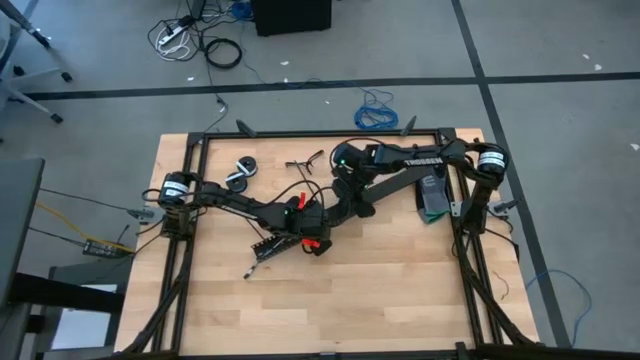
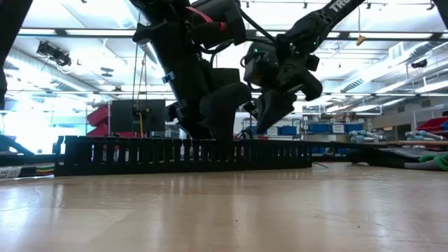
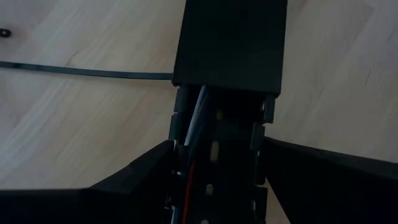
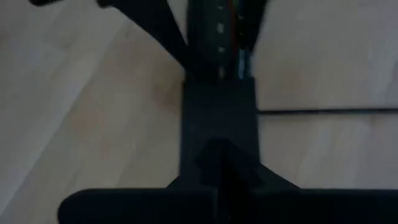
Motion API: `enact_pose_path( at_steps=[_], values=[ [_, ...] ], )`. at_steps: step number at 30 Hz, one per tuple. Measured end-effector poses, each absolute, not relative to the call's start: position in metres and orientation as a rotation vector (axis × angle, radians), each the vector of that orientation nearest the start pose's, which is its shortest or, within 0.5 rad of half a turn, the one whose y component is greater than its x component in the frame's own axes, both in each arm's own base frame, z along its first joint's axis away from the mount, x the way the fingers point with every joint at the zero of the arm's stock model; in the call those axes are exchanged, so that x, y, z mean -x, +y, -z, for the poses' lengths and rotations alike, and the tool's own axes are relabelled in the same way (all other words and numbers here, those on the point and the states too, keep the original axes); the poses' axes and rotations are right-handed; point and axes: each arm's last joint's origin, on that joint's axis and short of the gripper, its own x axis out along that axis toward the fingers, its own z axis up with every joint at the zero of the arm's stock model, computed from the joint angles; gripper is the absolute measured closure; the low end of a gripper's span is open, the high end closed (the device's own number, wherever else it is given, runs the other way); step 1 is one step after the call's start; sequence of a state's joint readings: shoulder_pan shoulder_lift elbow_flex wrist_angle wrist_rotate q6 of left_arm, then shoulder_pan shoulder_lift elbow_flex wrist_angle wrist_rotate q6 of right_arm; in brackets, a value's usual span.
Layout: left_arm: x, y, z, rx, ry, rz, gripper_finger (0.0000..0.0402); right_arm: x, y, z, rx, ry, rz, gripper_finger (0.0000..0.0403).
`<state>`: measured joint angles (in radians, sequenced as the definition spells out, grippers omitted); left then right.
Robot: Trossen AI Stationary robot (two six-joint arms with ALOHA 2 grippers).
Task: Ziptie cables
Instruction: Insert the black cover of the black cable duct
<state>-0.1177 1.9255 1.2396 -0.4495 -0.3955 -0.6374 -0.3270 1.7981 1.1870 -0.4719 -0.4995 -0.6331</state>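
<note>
From above, both arms meet at the middle of the wooden worktop, the left claw and right claw over a black slotted duct. At worktop level that duct stands as a long black wall with both arms coming down behind it. The left wrist shows the left claw clamped on the duct, cables inside the channel and a ziptie flat beside it, while the right wrist shows the right claw pinched together at the duct's covered end.
</note>
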Motion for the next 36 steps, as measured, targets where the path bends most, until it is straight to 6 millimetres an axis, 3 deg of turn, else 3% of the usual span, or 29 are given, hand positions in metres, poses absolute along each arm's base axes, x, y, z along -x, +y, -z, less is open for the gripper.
enact_pose_path(
  at_steps=[8, 15, 36],
  values=[
    [-0.378, -0.033, -0.157, 0.282, 0.967, -0.58, 0.0176, -0.333, -0.113, -0.176, 0.126, 0.943, -0.445, 0.0402],
    [-0.377, -0.034, -0.156, 0.281, 0.972, -0.58, 0.0176, -0.347, -0.102, -0.154, 0.116, 0.911, -0.479, 0.0402],
    [-0.379, -0.035, -0.161, 0.27, 1.02, -0.519, 0.0168, -0.346, -0.108, -0.152, 0.075, 0.92, -0.443, 0.0403]
  ],
)
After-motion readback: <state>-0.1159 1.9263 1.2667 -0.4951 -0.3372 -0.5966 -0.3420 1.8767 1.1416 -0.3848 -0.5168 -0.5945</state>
